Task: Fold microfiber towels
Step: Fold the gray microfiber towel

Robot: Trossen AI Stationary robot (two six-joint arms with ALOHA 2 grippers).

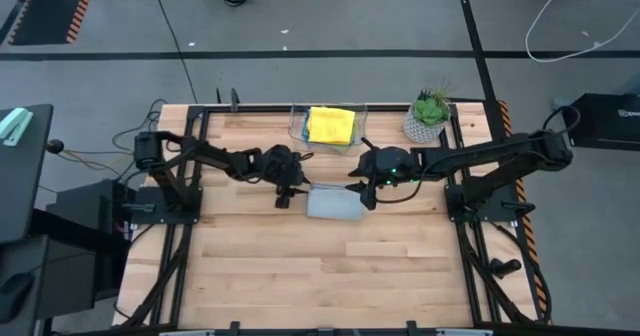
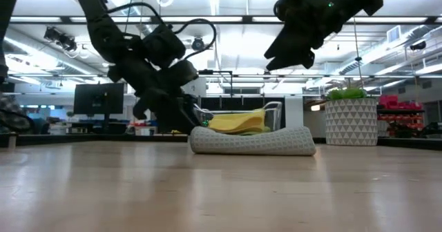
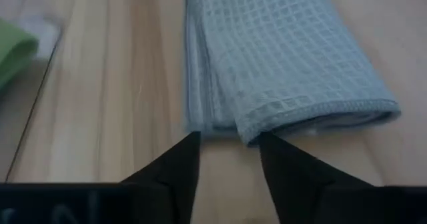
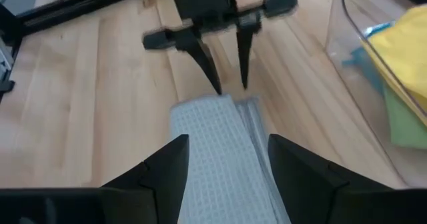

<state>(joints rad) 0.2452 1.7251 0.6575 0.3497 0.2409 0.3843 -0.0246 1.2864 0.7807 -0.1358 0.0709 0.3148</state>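
A folded grey towel lies flat on the wooden table, a small rectangle of several layers. My left gripper is low at the towel's left end, open and slanting down, with its two fingertips just off the folded edge. My right gripper hangs open above the towel's right part, clear of it, with nothing between its fingers. A yellow towel rests on a green one in a clear bin behind. My left gripper has its open fingertips at the stacked edges of the towel's left end, slanting down from the table's left. Whether they touch the cloth, I cannot tell. The towel lies flat on the table.
The clear bin stands at the far edge behind the towel. A potted plant in a white pot is at the far right. The near half of the table is bare wood.
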